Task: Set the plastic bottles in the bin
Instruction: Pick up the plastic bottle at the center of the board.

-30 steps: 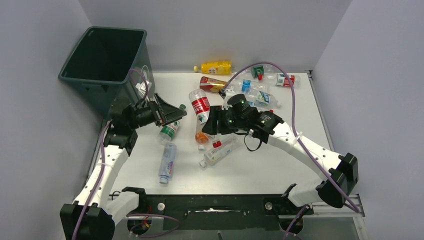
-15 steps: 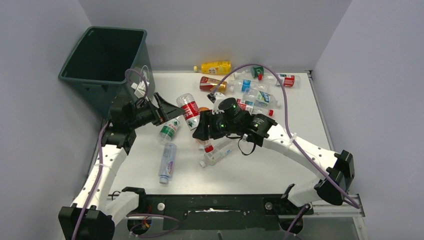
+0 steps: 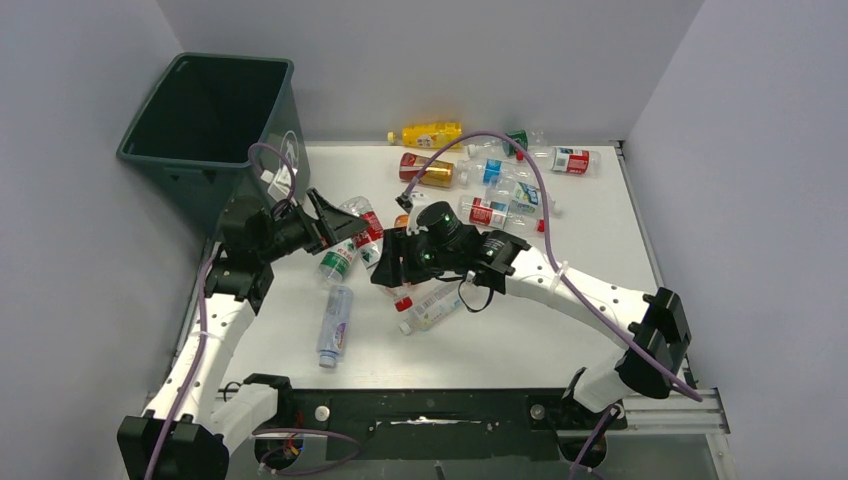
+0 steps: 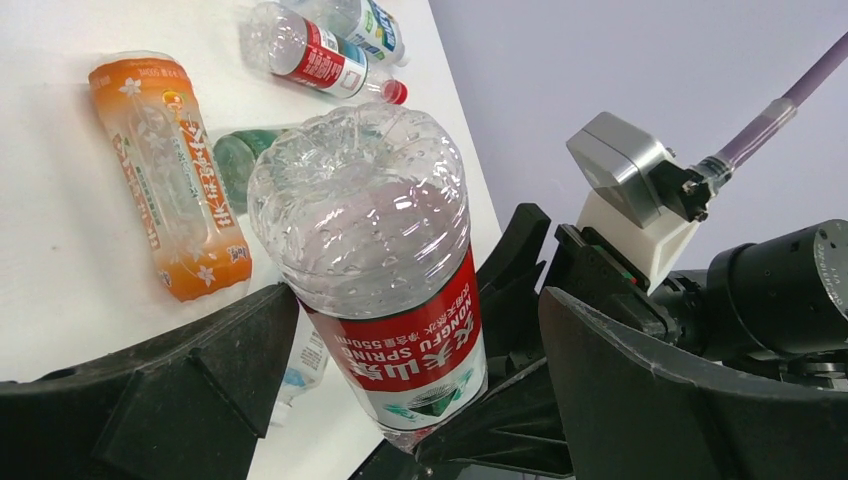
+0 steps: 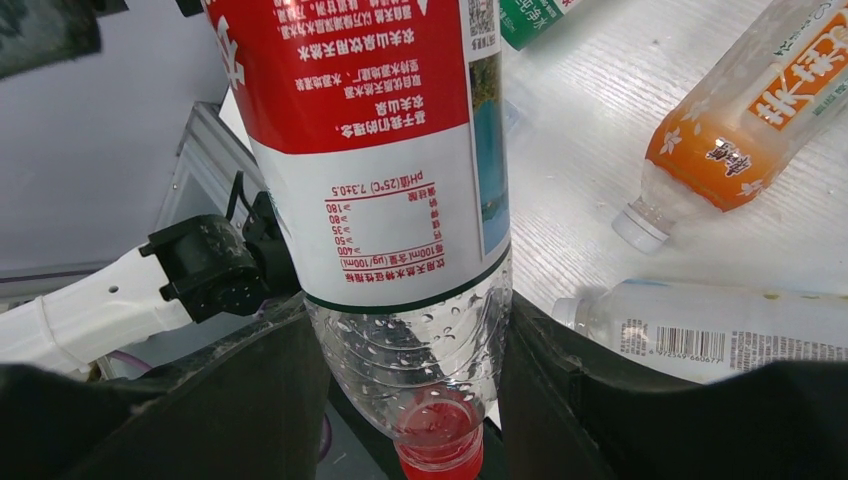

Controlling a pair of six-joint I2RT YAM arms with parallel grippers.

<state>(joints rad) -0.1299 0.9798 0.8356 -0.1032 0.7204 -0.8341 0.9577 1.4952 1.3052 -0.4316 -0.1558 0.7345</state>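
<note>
My right gripper (image 3: 388,258) (image 5: 410,330) is shut on the shoulder of a clear plastic bottle with a red label (image 3: 362,225) (image 5: 380,150). Its red cap points toward the table's front edge. The bottle is held above the table. Its base end reaches between the fingers of my left gripper (image 3: 335,222) (image 4: 415,300), which stands open around it, with a clear gap on the right side. The dark green bin (image 3: 240,60) stands at the far left, behind the left arm, its mouth open. Other plastic bottles lie about the table.
A green-label bottle (image 3: 338,260), a blue-label one (image 3: 334,325) and a clear one (image 3: 430,308) lie near the grippers. An orange bottle (image 4: 165,180) (image 5: 745,120) lies under the right arm. Yellow (image 3: 430,134), red-gold (image 3: 428,170) and several clear bottles (image 3: 510,190) lie at the back.
My right arm has carried the red-label bottle leftward, bringing its base between the left gripper's open fingers. The left arm has hardly moved.
</note>
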